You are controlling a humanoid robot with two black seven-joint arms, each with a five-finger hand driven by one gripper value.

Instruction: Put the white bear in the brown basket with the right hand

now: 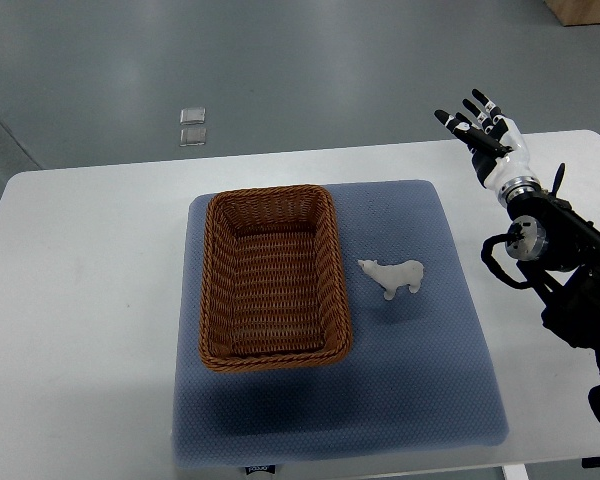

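Bear (394, 276), white, lay on its side on blue mat (420, 340), just at 3 o'clock of basket (215, 300), apart from its rim by a narrow strip of mat. Head pointed toward 9 o'clock, at the basket; legs toward 6 o'clock. Untouched by any hand.

Basket, brown wicker, rectangular, sat upright on the mat's 9 o'clock half, long side running 12 to 6. Nothing inside; woven floor fully visible.

Mat covered the middle of white table (80, 300), bare tabletop left at 9 o'clock, 12 o'clock and 3 o'clock. Small dark tag at the mat's 6 o'clock edge, print too small to read.

Right hand (488, 135) hung up at 2 o'clock of the bear, well apart from it, over the table's far right corner. Fingers (477, 104) spread wide and straight, aimed toward 11 o'clock, gripping nothing. White palm and wrist, black fingers with pale bands. Black forearm (565, 260) with looped cables ran down to the 4 o'clock edge of the frame.

Left arm nowhere in frame.

Beyond the table at 12 o'clock, grey floor (330, 70) with two small clear square pieces (192, 126) lying one above the other, near 11 o'clock of the basket. Corner of a tan box (585, 10) at the top right corner of the frame.
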